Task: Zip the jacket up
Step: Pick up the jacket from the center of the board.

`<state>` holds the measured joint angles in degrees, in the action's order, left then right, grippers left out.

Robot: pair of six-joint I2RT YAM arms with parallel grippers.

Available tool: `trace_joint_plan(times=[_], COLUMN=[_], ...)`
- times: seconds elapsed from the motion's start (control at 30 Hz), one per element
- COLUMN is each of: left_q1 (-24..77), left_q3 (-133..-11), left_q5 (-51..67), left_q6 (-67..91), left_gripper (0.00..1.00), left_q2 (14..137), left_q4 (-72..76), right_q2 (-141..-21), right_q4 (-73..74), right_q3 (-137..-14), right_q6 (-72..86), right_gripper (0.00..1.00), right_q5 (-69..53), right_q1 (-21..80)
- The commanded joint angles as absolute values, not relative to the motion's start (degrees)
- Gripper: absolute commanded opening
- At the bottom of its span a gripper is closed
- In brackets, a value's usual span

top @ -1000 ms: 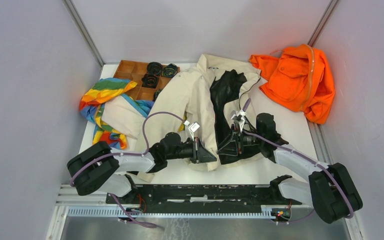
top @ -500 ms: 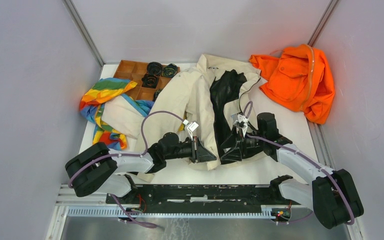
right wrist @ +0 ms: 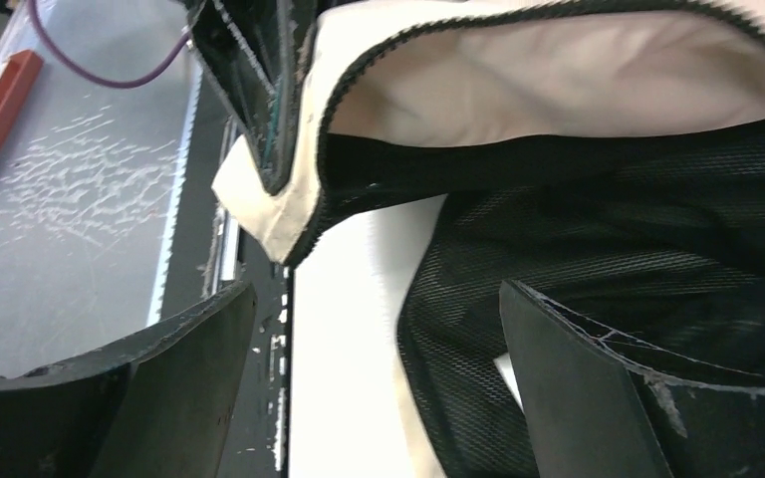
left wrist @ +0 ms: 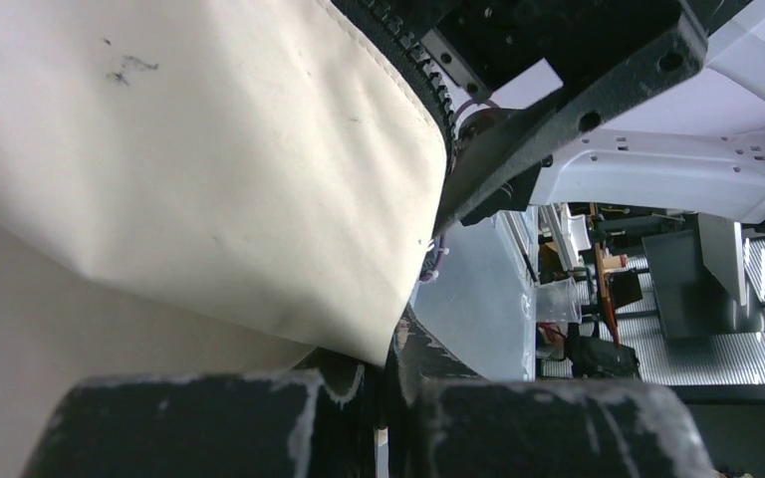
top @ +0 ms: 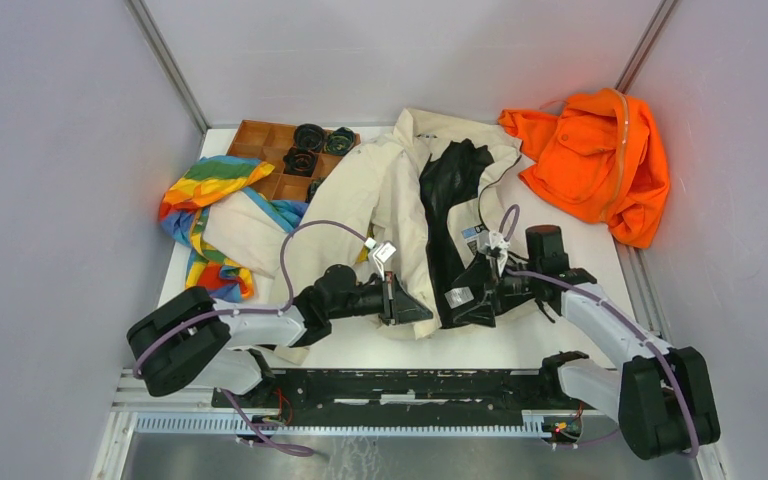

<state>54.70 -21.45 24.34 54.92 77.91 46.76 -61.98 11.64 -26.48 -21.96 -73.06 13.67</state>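
Observation:
The beige jacket (top: 390, 190) lies unzipped mid-table, its black lining (top: 450, 185) turned up. My left gripper (top: 418, 312) is shut on the bottom corner of the left front panel. In the left wrist view that cream panel (left wrist: 209, 179) rises from the shut left gripper (left wrist: 398, 398), with zipper teeth (left wrist: 413, 60) along its edge. My right gripper (top: 463, 303) stands open beside the lining's lower edge. In the right wrist view the right gripper (right wrist: 374, 368) spans bare table and mesh lining (right wrist: 608, 229), holding nothing. The pinched hem corner (right wrist: 269, 224) hangs ahead of it.
An orange garment (top: 590, 160) is bunched at the back right. A rainbow-striped cloth (top: 210, 215) lies at the left, by a brown compartment tray (top: 270, 150) holding black round parts (top: 310, 135). Grey walls close both sides. A metal rail (top: 410, 385) runs along the near edge.
My right gripper has opened wide, let go of the lining edge and drawn back to the right. A white label on the lining now shows. The left gripper has stayed put.

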Motion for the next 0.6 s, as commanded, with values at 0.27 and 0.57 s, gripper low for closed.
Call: trace_joint_plan(times=[0.27,0.57], left_q1=[54.6,54.6], left_q3=[-22.5,-23.2], left_q5=[20.8,20.2], left_q6=[53.2,54.3], left_gripper=[0.02,0.02], left_q2=[72.1,71.3], left_q4=[47.2,47.1], right_q2=[-63.1,-66.8], right_q4=[42.3,58.8], right_q3=[-46.8,-58.3], right_q6=[-48.7,-57.5], right_gripper=[0.98,0.98], right_q5=[-63.3,-60.4], right_q1=[6.3,0.5])
